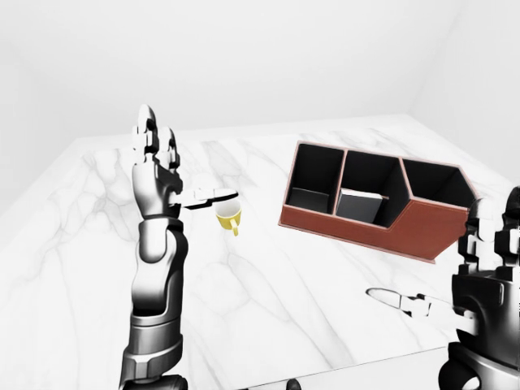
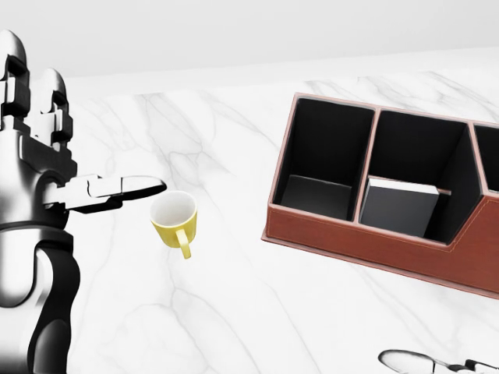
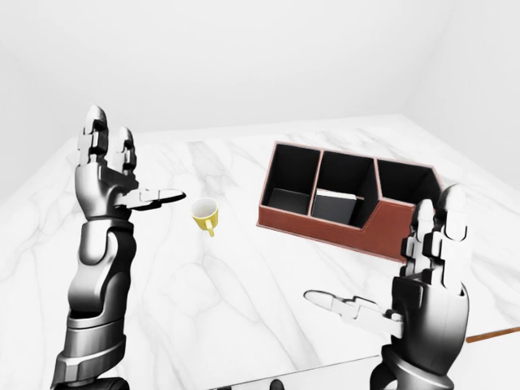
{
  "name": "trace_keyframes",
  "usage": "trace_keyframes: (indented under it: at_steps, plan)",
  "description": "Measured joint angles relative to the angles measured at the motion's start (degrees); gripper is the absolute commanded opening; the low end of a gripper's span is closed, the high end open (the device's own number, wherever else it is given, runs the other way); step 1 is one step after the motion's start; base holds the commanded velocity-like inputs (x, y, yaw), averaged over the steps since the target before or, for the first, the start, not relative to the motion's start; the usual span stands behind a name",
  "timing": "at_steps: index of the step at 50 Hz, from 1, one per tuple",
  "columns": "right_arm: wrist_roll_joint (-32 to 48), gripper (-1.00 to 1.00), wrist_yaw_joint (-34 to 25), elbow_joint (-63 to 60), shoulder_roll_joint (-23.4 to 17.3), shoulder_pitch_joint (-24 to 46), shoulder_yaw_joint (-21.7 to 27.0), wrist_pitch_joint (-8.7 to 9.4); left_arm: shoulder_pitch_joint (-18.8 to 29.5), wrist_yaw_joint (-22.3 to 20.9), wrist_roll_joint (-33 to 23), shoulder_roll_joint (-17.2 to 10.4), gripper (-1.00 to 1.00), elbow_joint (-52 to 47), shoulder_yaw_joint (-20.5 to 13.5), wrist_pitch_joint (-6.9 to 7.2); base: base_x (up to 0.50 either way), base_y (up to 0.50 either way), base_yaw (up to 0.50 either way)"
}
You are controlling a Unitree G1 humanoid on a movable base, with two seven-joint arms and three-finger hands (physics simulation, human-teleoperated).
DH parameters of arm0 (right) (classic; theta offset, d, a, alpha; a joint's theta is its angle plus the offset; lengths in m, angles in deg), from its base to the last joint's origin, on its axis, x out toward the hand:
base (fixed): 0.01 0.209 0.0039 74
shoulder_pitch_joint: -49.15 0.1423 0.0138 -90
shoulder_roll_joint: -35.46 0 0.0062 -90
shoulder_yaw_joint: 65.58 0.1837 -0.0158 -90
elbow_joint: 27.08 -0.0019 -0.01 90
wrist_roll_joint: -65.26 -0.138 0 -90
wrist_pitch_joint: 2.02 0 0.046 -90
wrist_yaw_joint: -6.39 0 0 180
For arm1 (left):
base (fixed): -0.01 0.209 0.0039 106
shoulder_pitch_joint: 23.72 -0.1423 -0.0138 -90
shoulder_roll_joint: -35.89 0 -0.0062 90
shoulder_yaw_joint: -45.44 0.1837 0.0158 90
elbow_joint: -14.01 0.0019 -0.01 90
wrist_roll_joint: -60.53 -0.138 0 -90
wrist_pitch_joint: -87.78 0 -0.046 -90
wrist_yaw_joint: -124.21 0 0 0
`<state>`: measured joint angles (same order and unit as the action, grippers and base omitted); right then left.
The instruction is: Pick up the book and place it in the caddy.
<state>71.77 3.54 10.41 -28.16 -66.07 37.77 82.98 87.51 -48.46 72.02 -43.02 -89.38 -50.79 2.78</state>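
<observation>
A dark grey book (image 2: 399, 206) with a pale top edge stands tilted inside the middle compartment of the brown caddy (image 2: 327, 234), at the right of the head view. No hand touches it. My left hand (image 2: 86, 132) is raised at the left, fingers up and thumb pointing right, open and holding nothing. Low at the right of the right-eye view, below the caddy, is my right hand (image 3: 382, 260), also open with its thumb stretched left. Only that thumb's tip (image 2: 405, 360) shows in the head view.
A yellow mug (image 2: 175, 219) sits on the white marble table (image 2: 234, 312), just under my left thumb and left of the caddy. The caddy's left compartment (image 2: 320, 167) and right compartment (image 1: 435, 183) hold nothing that I can see. The table's near edge (image 3: 341, 370) runs along the bottom.
</observation>
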Motion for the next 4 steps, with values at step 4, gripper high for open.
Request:
trace_keyframes:
  at_steps: [4]
  plan:
    - [-3.7, 1.00, -1.7, 0.6, 2.1, -3.7, 0.8, 0.00, 0.1, -0.1, 0.5, 0.0, 1.00, -1.0, 0.0, 0.00, 0.00, 0.00, 0.00]
